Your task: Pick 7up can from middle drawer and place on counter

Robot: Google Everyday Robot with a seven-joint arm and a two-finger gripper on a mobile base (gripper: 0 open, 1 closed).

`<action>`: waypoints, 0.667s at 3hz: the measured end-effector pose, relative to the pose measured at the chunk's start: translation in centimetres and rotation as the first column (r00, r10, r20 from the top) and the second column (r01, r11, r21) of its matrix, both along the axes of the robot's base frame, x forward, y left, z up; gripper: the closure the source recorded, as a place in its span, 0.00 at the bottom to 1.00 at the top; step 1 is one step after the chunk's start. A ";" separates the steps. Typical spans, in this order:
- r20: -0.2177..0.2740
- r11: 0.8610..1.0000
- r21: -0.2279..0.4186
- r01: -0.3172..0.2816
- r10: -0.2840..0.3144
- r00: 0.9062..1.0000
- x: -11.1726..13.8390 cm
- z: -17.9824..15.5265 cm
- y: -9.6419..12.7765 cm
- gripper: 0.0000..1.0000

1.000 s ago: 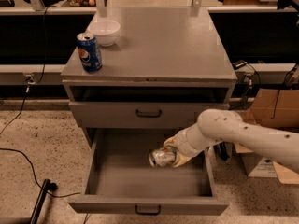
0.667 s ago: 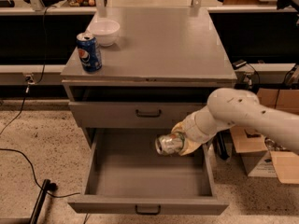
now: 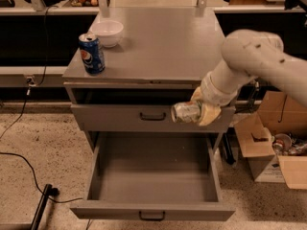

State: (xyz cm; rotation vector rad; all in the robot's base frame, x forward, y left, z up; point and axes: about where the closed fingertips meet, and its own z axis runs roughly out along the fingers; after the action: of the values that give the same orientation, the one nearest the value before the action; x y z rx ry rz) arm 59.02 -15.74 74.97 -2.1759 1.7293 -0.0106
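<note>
My gripper is shut on the 7up can, a small silver-white can held on its side with its shiny end pointing left. It hangs in front of the shut upper drawer front, above the open middle drawer and just below the counter edge. The wide grey middle drawer is pulled out and I see nothing inside it. My white arm reaches in from the right.
A blue Pepsi can and a white bowl stand on the counter's left side. Open cardboard boxes sit on the floor at right. A black cable runs over the floor at left.
My gripper has lifted the 7up can up out of the middle drawer, to the height of the upper drawer front. The drawer now holds nothing.
</note>
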 end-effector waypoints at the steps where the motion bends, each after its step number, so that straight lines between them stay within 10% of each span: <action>1: -0.011 0.997 -0.062 0.052 -0.053 0.999 3.1 5.5 -0.7 1.00; 2: 0.002 0.990 -0.111 0.086 -0.086 0.996 5.1 10.6 -0.9 1.00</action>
State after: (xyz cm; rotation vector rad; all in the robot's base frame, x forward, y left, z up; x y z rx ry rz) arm 64.10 -16.65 85.54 -2.1769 1.8643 -0.1289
